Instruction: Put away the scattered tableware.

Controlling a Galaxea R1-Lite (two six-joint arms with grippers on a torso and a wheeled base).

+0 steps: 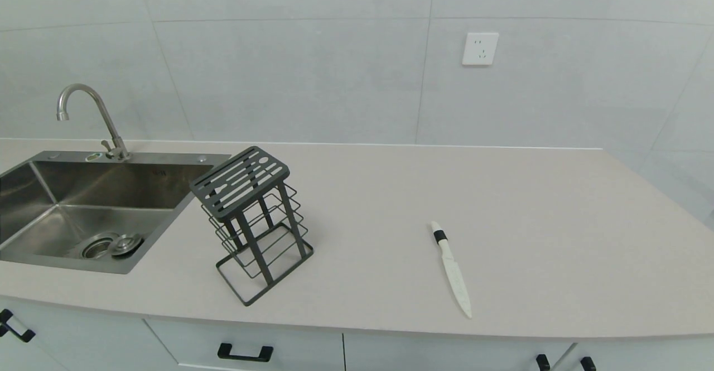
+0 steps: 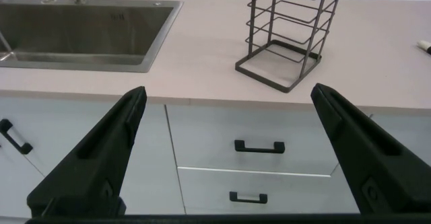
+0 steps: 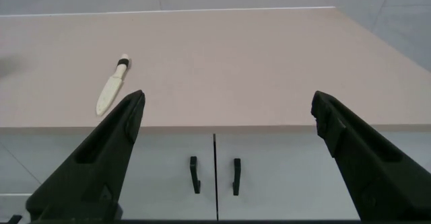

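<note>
A white knife with a black band near its handle lies flat on the beige counter, right of centre, its tip toward the front edge. The same knife lies well ahead of my open right gripper, which hangs in front of the counter at cabinet height. A black wire cutlery rack with a slotted top stands left of centre; its base lies beyond my open left gripper, also held low before the drawers. Both grippers hold nothing.
A steel sink with a curved faucet occupies the counter's left end. Drawers with black handles and cabinet doors sit below the counter. A wall socket is on the tiled wall.
</note>
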